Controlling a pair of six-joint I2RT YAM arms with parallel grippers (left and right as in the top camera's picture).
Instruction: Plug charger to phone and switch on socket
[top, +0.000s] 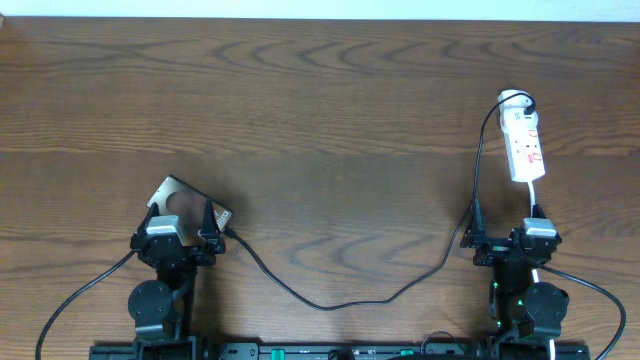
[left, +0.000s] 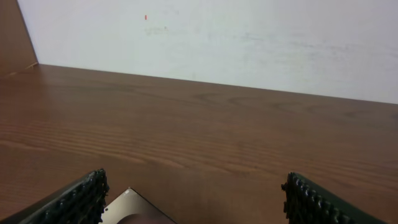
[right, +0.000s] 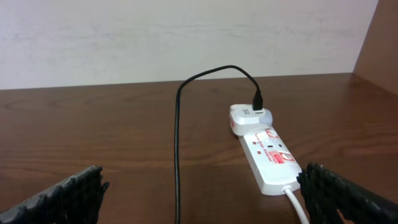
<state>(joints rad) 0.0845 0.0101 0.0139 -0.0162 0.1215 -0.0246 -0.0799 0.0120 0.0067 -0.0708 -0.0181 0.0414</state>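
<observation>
Now, at the near left of the wooden table, the left gripper is held high over the phone with its jaws spread wide and nothing between them. The phone is a flat bronze slab with its long axis slanting across the table, and its near end is hidden under the gripper. The charger, a thin black cable, sags across the table, and its connector tip lies just beside the phone's right end, nearest the left arm. Whether it is seated cannot be told. At the far right, the white power strip with red marks lies straight ahead of the right gripper, long axis pointing away. That gripper is likewise wide and empty.
</observation>
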